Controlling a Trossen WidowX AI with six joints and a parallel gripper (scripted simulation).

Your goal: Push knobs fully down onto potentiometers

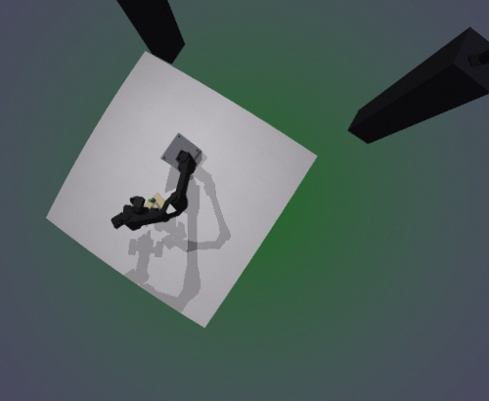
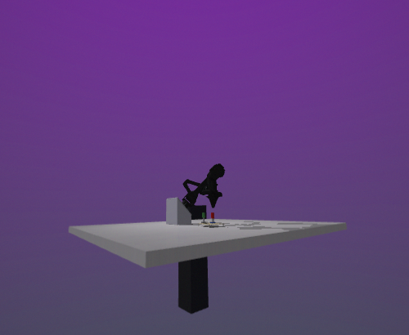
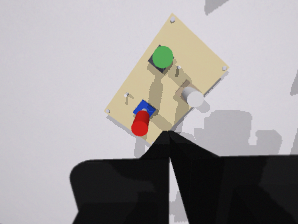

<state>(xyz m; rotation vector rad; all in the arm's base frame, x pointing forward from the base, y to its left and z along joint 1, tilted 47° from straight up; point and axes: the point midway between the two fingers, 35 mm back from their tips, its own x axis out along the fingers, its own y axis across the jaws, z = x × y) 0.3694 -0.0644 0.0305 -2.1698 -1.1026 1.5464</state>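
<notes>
My gripper point(image 3: 167, 135) is pinched together, empty, above the red knob point(image 3: 140, 123). I'd center first, then press straight down gently
</notes>
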